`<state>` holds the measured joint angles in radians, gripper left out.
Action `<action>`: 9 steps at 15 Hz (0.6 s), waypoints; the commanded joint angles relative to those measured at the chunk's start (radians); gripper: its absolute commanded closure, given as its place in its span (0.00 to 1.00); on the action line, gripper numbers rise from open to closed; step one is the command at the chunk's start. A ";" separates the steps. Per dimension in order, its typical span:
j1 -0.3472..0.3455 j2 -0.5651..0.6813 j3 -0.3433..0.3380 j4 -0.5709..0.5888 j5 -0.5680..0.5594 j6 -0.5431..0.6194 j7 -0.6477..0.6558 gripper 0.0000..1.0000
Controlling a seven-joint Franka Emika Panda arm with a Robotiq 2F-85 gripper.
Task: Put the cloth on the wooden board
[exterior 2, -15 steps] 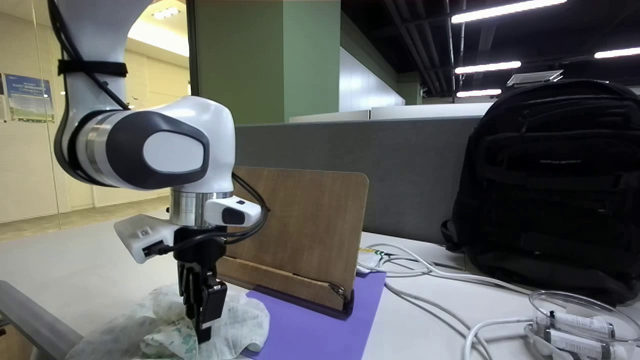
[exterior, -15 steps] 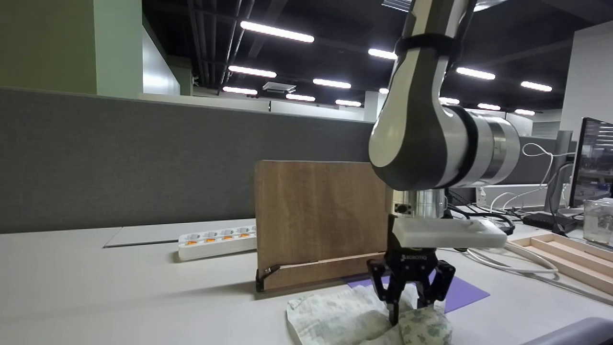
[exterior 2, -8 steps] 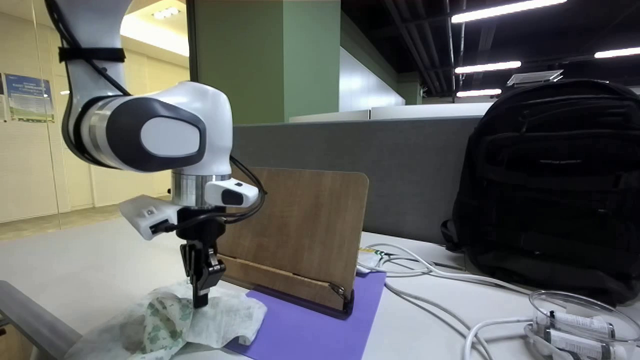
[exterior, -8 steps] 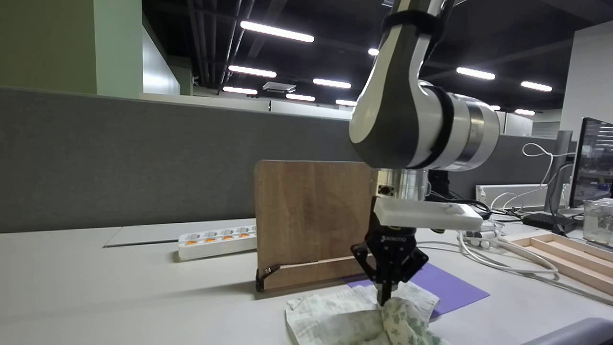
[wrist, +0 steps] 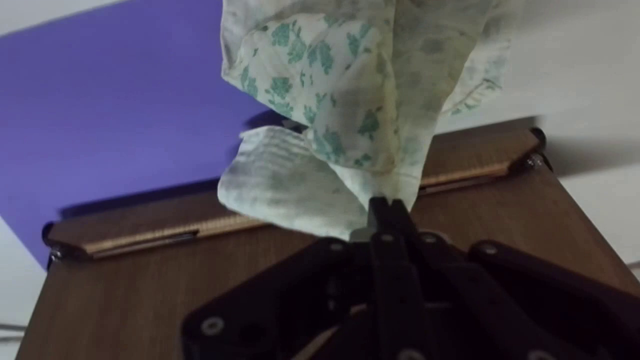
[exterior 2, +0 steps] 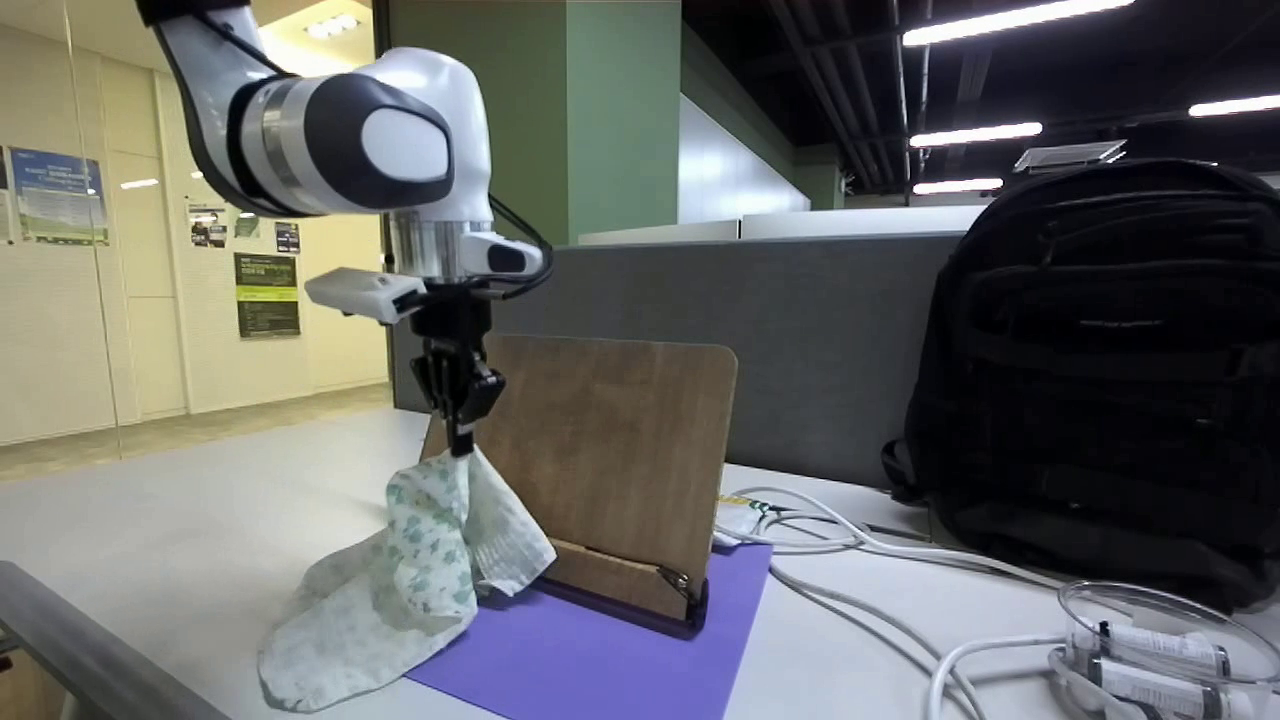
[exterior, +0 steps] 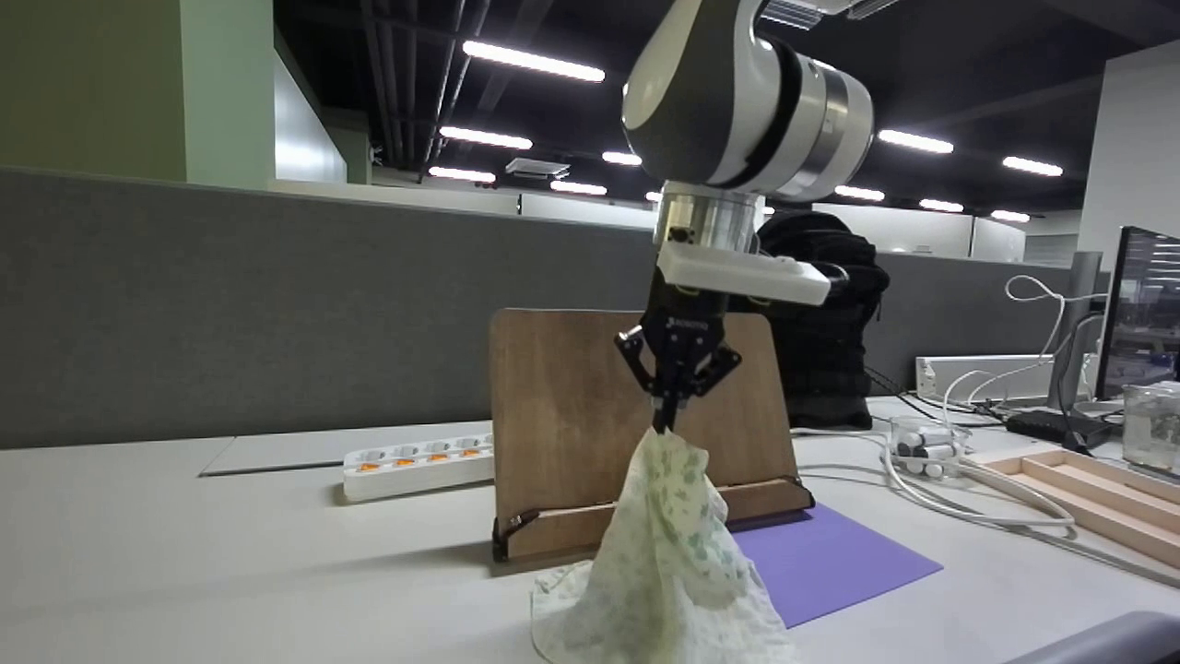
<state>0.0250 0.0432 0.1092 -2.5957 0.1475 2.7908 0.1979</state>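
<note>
The cloth [exterior: 668, 563] is white with green leaf prints. It also shows in an exterior view [exterior 2: 425, 570] and in the wrist view [wrist: 320, 85]. My gripper [exterior: 664, 422] is shut on its top; the closed fingertips also show in an exterior view [exterior 2: 460, 442] and in the wrist view [wrist: 387, 202]. The cloth hangs down, and its lower part still lies on the table. The wooden board [exterior: 572, 406] leans upright on a stand with a ledge along its bottom; it also shows in an exterior view [exterior 2: 630, 430] and in the wrist view [wrist: 125, 300]. The gripper is in front of it.
A purple sheet [exterior 2: 620, 650] lies under and before the board. A white power strip [exterior: 419, 472] is beside the board. White cables [exterior 2: 850, 540], a clear container [exterior 2: 1150, 650] and a black backpack [exterior 2: 1090, 400] stand nearby. A wooden tray [exterior: 1097, 498] is farther off.
My gripper closed on the cloth and rose, lifting the cloth's middle off the table into a hanging peak. The arm also moved toward the board.
</note>
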 commanded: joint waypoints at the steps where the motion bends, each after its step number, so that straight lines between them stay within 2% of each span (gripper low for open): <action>1: 0.024 -0.054 -0.013 0.095 -0.038 -0.053 0.008 1.00; 4: 0.029 -0.068 -0.013 0.191 -0.035 -0.065 0.008 1.00; 9: 0.015 -0.035 -0.024 0.361 -0.170 -0.061 0.090 1.00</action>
<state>0.0430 -0.0233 0.0997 -2.3391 0.0496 2.7643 0.2244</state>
